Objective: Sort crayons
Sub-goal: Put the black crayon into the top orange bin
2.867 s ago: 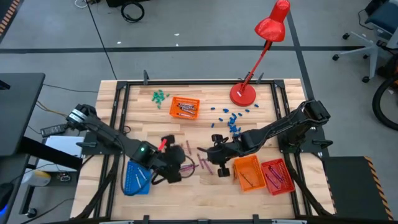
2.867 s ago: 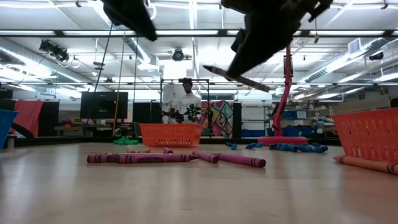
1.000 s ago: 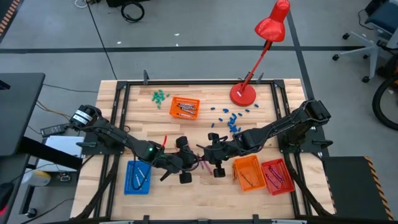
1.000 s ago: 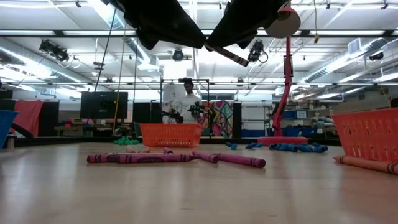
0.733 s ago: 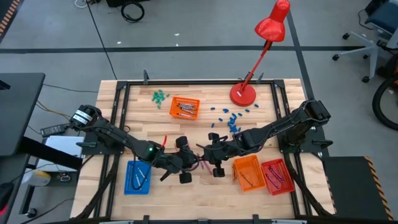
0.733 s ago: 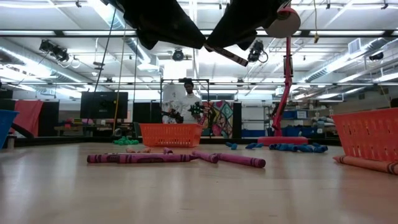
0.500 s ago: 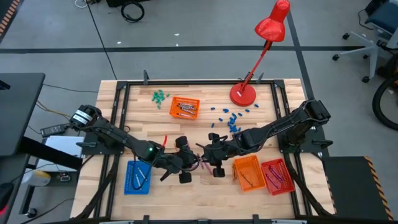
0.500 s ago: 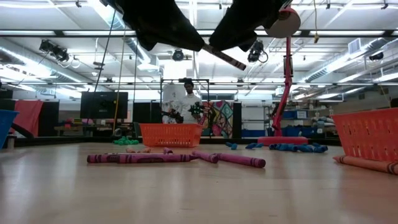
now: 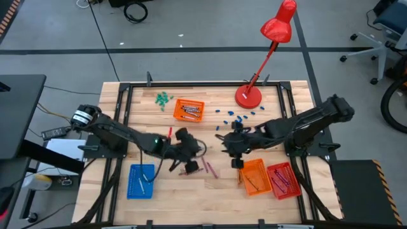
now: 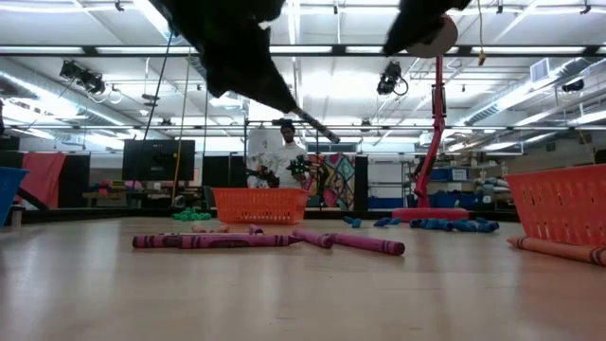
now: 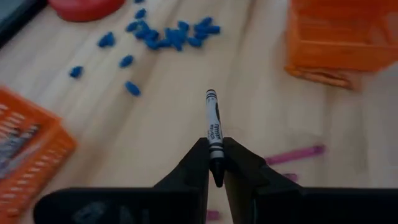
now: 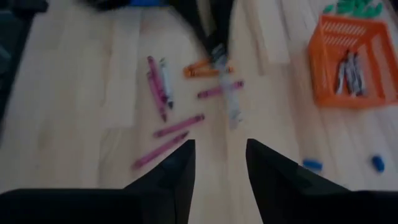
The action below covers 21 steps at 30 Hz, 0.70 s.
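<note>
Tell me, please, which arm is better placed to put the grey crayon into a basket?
The left. Its gripper is shut on the grey crayon, raised above the table. The right gripper is open and empty.

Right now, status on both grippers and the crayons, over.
Left gripper shut on grey crayon, held above the table. Right gripper open, empty, above loose crayons. Nothing in the way.

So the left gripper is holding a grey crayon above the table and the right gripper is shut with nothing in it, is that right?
Not quite. The right gripper holds nothing, but its fingers stand open, as the right wrist view shows. The rest holds: the left gripper is shut on a grey crayon above the table.
</note>
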Each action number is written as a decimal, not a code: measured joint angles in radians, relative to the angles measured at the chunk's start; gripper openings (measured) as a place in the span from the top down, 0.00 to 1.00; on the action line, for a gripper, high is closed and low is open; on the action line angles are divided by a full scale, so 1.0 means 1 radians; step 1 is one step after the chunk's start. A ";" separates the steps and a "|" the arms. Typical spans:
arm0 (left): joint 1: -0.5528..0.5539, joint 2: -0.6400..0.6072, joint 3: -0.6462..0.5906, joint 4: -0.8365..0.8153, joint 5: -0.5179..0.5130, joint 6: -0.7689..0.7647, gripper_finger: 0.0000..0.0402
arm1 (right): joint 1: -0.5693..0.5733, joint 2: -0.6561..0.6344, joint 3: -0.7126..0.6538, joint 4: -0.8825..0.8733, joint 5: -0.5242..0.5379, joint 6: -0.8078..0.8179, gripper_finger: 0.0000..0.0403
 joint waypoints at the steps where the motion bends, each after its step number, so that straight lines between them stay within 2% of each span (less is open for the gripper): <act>1: 0.026 -0.010 0.001 -0.011 0.016 0.013 0.90 | 0.007 -0.021 0.000 -0.032 -0.012 0.020 0.64; 4: 0.122 -0.066 0.001 -0.155 0.027 0.017 0.90 | 0.037 -0.073 0.000 -0.111 -0.018 0.047 0.64; 8: 0.262 -0.135 0.000 -0.253 0.027 0.072 0.90 | 0.079 -0.111 0.000 -0.174 0.014 0.002 0.64; 10: 0.330 -0.154 0.004 -0.237 0.049 0.128 0.90 | 0.095 -0.117 0.000 -0.192 0.039 -0.031 0.64; 17: 0.538 -0.156 0.000 -0.254 0.246 0.340 0.90 | 0.108 -0.106 0.000 -0.173 0.093 -0.075 0.64; 21: 0.621 -0.125 0.001 -0.235 0.269 0.546 0.90 | 0.088 -0.086 0.000 -0.166 0.186 -0.085 0.64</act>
